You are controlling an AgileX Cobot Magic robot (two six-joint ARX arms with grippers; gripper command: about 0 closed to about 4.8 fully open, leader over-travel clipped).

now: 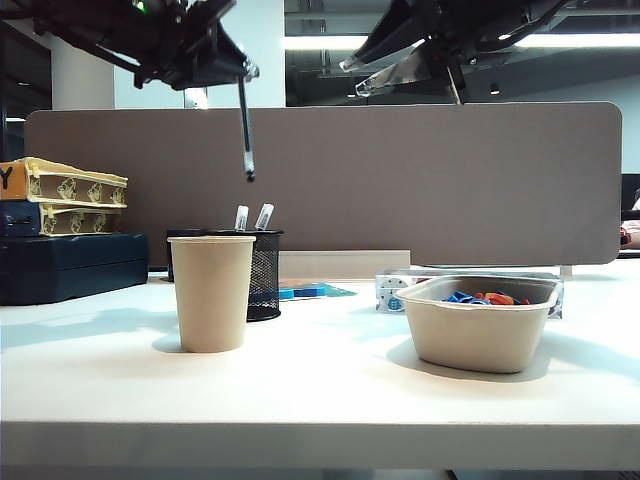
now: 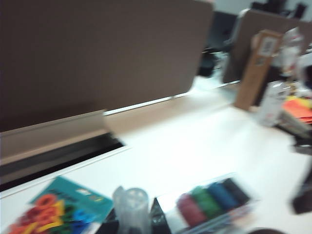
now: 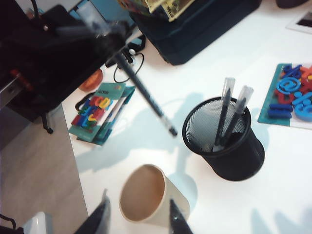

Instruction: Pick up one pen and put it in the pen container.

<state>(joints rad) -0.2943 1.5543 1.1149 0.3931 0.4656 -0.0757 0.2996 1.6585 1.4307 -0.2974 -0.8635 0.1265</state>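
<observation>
Nearest the onlooker stands one beige paper cup, upright on the white table, with one black wire-mesh pen container just behind it and to its right — two pens already lean inside the container, their clear caps above the rim. Right of centre sits one beige pulp bowl holding small blue and orange pieces. High at upper left, the left gripper has its fingers closed on the upper end of one dark pen, which hangs nearly vertical, tip down, in the air above the pen container and well clear of its rim. That arm reaches in from the upper left edge with the gripper pointing nearly level; the right wrist view shows the same pen slanting out of the dark gripper body over the table beside the container. The right gripper hovers at upper right, holding nothing and touching nothing — its two fingertips stand apart in the air. Behind the cups lie a dark case with stacked boxes on top and a grey partition.
</observation>
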